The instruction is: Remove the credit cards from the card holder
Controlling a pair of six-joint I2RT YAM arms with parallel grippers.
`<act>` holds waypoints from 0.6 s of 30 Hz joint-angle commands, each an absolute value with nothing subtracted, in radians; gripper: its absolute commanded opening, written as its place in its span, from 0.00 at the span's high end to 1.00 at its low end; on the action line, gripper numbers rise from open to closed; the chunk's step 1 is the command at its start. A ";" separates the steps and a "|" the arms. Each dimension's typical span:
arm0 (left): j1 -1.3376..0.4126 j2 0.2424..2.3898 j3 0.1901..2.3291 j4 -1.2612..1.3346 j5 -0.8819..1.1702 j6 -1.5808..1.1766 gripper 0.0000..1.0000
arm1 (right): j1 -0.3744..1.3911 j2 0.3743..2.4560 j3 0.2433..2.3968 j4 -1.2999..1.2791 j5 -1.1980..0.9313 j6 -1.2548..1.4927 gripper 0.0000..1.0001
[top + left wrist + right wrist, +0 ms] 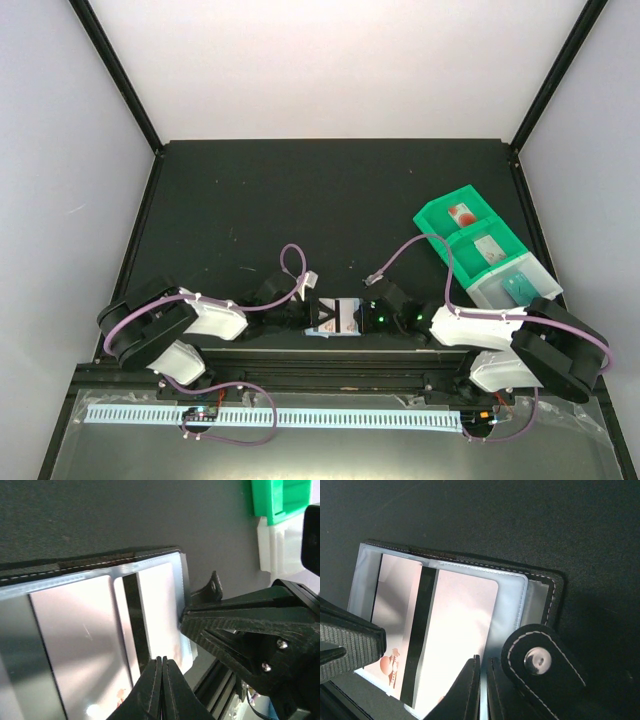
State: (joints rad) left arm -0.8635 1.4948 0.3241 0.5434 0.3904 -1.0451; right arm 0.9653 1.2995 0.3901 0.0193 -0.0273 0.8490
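The black card holder lies open on the dark table between both grippers, its stitched edge and snap tab showing. In its clear sleeves sit a pale credit card with a black stripe and a second pale card. My left gripper is shut, its tips resting on the striped card's face with nothing seen between them. On the opposite side my right gripper is shut on the holder's clear sleeve edge beside the tab.
A green compartment tray with a white end section stands at the right, holding flat cards: one red-marked, one grey, one teal. The table's front rail runs just in front of the holder.
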 commanded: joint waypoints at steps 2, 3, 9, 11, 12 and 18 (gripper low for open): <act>-0.859 1.499 0.306 0.651 0.440 -1.070 0.98 | 0.972 1.319 0.354 -0.015 -0.015 0.858 0.91; -0.859 1.496 0.301 0.662 0.439 -1.074 0.99 | 0.972 1.321 0.354 -0.015 -0.017 0.859 0.91; -0.859 1.482 0.315 0.570 0.389 -1.055 0.87 | 0.973 1.312 0.353 -0.020 -0.012 0.858 0.91; -0.859 1.480 0.314 0.553 0.368 -1.048 0.80 | 0.973 1.308 0.351 -0.023 -0.011 0.859 0.91; -0.859 1.482 0.315 0.546 0.361 -1.045 0.77 | 0.973 1.306 0.351 -0.022 -0.009 0.858 0.92; -0.859 1.520 0.343 0.530 0.356 -1.024 0.70 | 0.973 1.311 0.348 -0.009 -0.018 0.859 0.91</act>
